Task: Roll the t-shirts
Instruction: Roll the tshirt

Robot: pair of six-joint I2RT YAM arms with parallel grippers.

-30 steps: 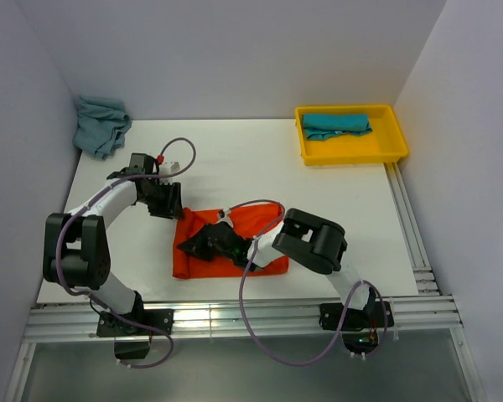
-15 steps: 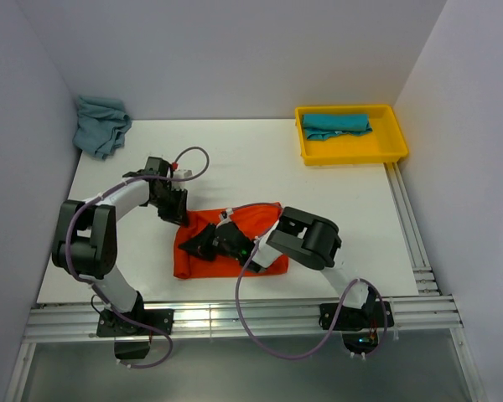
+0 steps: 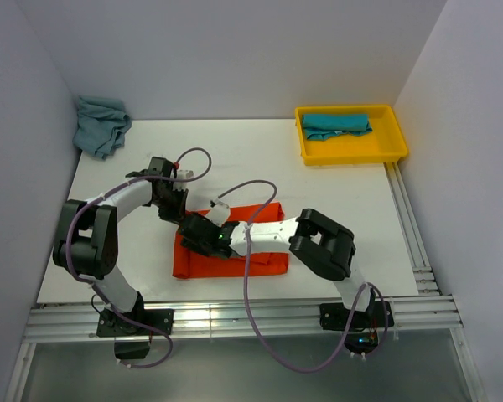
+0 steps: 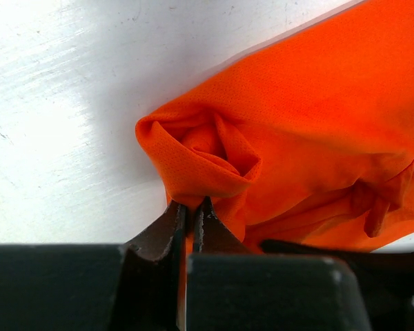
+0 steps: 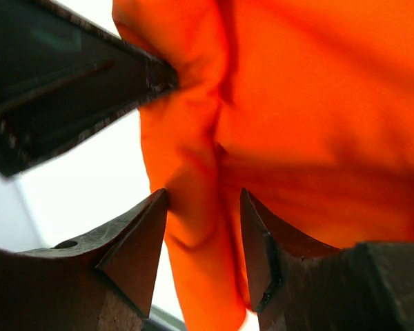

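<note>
The orange-red t-shirt (image 3: 260,255) lies flat on the white table (image 3: 335,197), near the front edge and a little left of centre, with its far-left corner gathered into a small rolled bunch.

The left arm (image 3: 109,201) rises from its base at the near left, folds at the elbow and sends its forearm rightward and down to that corner. The left gripper (image 3: 178,214) points down at the cloth. In the wrist view its 2 fingers (image 4: 159,234) are pressed together, pinching a fold at the near side of the bunch.

The right arm (image 3: 323,243) bends sharply at its elbow over the shirt's right end. Its forearm stretches low and leftward across the cloth. The right gripper (image 3: 203,236) sits just beside the left one, over the shirt's left part. Its 2 fingers (image 5: 134,234) stand spread, with a raised ridge of orange cloth running between them.

A teal t-shirt (image 3: 336,125) lies folded in the yellow tray (image 3: 352,155) at the far right. A grey-blue t-shirt (image 3: 101,124) is crumpled at the far-left corner.
</note>
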